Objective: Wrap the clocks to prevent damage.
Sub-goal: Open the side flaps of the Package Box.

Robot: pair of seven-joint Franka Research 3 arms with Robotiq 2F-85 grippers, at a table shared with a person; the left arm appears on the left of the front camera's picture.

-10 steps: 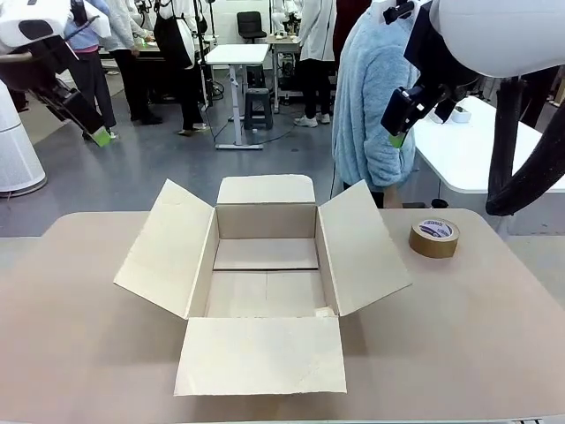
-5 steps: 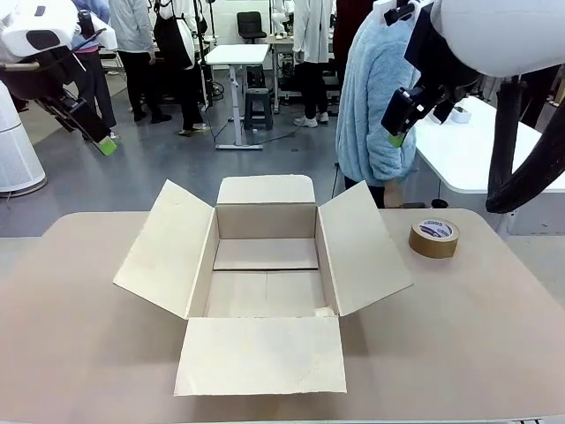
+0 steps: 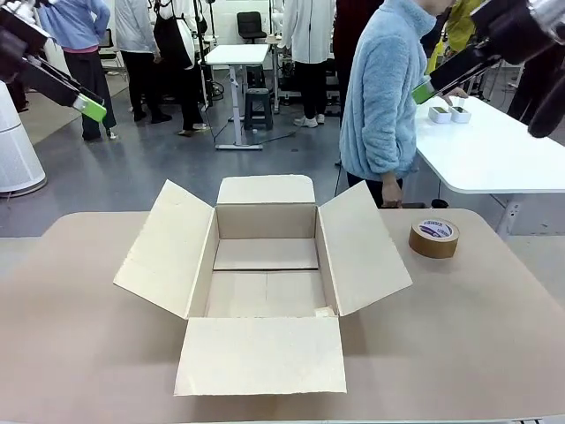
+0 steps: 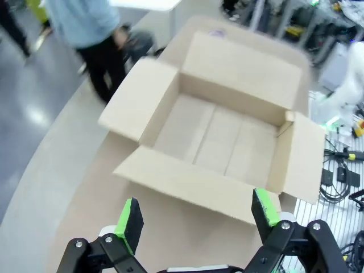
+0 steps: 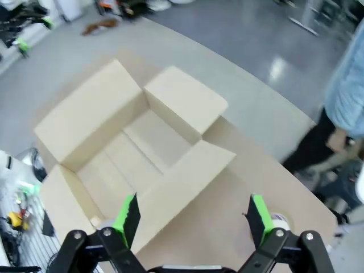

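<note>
The clocks are out of view. An open cardboard box (image 3: 265,221) sits mid-table with all its flaps spread and nothing inside; it also lies below in the left wrist view (image 4: 216,136) and the right wrist view (image 5: 136,148). My left gripper (image 3: 88,106) hangs high at the far left, above the floor beyond the table. My right gripper (image 3: 425,88) hangs high at the upper right. Each is open with nothing between its green pads, as the left wrist view (image 4: 197,211) and the right wrist view (image 5: 193,213) show.
A brown tape roll (image 3: 433,238) lies on the table right of the box. A person in a light blue fleece (image 3: 381,97) stands at the far right corner of the table. A white table (image 3: 494,150) with small white tubs stands behind.
The right arm has swung up and to the right, uncovering the upper right of the picture. The left gripper has risen slightly. The box and tape roll have not moved.
</note>
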